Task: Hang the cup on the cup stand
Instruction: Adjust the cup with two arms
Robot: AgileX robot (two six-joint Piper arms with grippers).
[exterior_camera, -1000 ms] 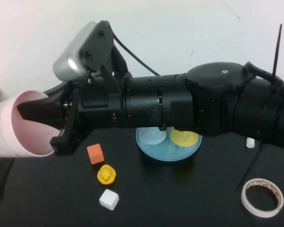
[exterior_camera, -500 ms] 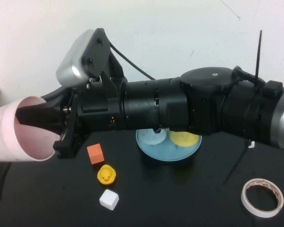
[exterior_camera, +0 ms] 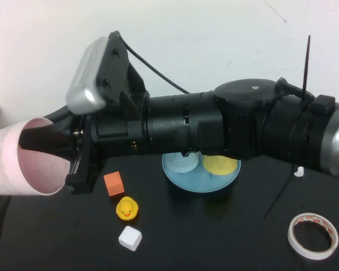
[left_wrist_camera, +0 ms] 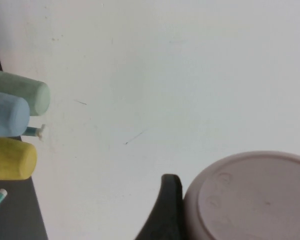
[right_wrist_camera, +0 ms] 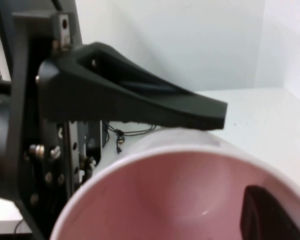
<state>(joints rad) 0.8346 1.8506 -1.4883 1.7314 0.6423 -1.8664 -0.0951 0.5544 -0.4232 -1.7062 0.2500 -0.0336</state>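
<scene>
The cup (exterior_camera: pixel 25 155), rim clenched between right gripper (exterior_camera: pixel 48 148) fingers, has sunk slightly; left gripper (left_wrist_camera: pixel 162 210) is closing, completing the handover.

The cup (exterior_camera: pixel 22 155), lying on its side in mid-air over the left edge of the table (exterior_camera: pixel 214 237), has moved slightly down, and about as much of it shows. The right tool (exterior_camera: pixel 48 148), pinching its rim with one finger inside, has drawn slightly down with it. That arm's wrist camera (exterior_camera: pixel 93 70) now tilts less.
</scene>
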